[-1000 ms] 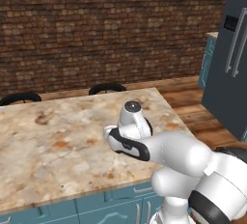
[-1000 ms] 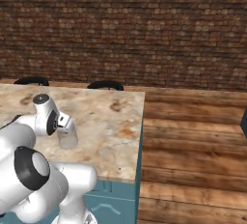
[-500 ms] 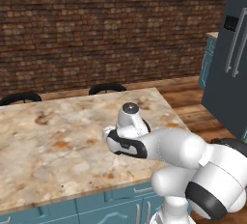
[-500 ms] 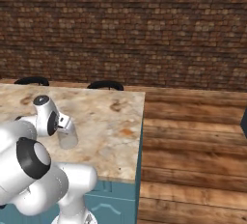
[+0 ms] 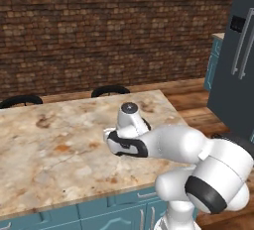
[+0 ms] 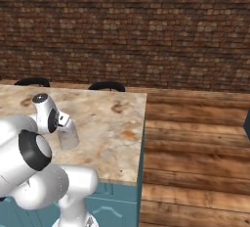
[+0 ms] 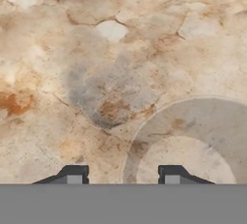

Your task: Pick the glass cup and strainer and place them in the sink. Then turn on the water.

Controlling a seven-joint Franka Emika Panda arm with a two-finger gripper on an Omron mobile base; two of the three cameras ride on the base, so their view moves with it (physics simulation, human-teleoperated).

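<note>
The glass cup [image 6: 69, 137] stands upright on the marble counter [image 6: 107, 128], a clear tumbler right under my hand. In the hand view its round rim [image 7: 144, 121] curves through the lower right. My gripper [image 7: 123, 175] points straight down at the cup. One fingertip [image 7: 171, 175] sits inside the rim and the other outside it, so the jaws straddle the cup's wall. They stand apart, with a gap on both sides of the wall. The strainer and the sink are out of view.
The counter's right edge [image 6: 143, 138] drops to a wooden floor [image 6: 195, 162]. Two dark chair backs [image 5: 110, 91] [image 5: 20, 100] stand at the far side, before a brick wall. A dark fridge [image 5: 237, 65] stands at the right.
My hand has stayed over the cup while the arm's elbow has shifted a little. The cup stands where it was.
</note>
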